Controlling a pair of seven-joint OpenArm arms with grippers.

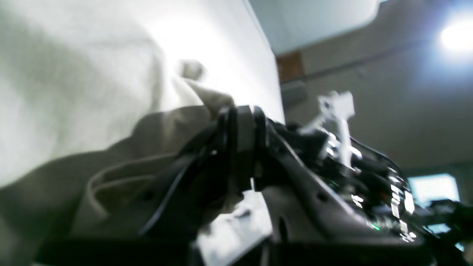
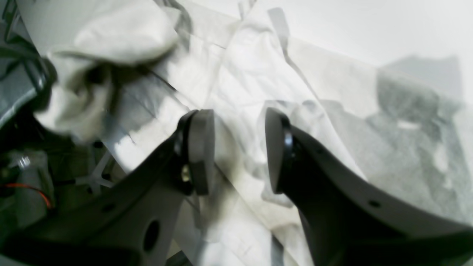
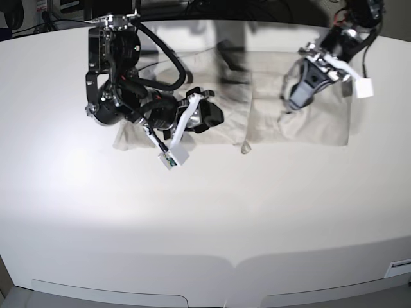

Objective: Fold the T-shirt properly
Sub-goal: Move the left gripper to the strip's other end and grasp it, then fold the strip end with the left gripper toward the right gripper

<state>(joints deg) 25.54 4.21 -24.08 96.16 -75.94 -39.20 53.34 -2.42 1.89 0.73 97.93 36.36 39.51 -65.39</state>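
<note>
A broad white tabletop [image 3: 205, 212] with a curved near edge fills the base view, dark equipment lining its far side. The T-shirt [image 3: 302, 125] lies spread across the far half of the tabletop, pale beige, partly covered by both arms. The base view shows the whole layout: the right hand [image 3: 209, 115] is held well above the garment's end on that view's left, the left hand [image 3: 292, 102] over its other end, the two well apart. It does not resolve either hand's jaws. The left wrist view does: the left hand [image 1: 242, 129] has its pads pressed together on a pinched fold of the T-shirt [image 1: 74, 111], the cloth rising in a peak just above the pads and hanging in a shaded drape below. Beyond the table edge that view gives a dim wall and a bright lamp [image 1: 458, 37], blurred. The right wrist view shows the right hand [image 2: 240, 151] with its two round pads apart, a clear gap between them and nothing held; creased T-shirt [image 2: 258, 74] fabric lies beneath, and a bunched lump of the cloth sits at upper left. A wrist camera [image 3: 172, 157] on a white bracket is fixed to the right arm, held above the table. No containers appear.
</note>
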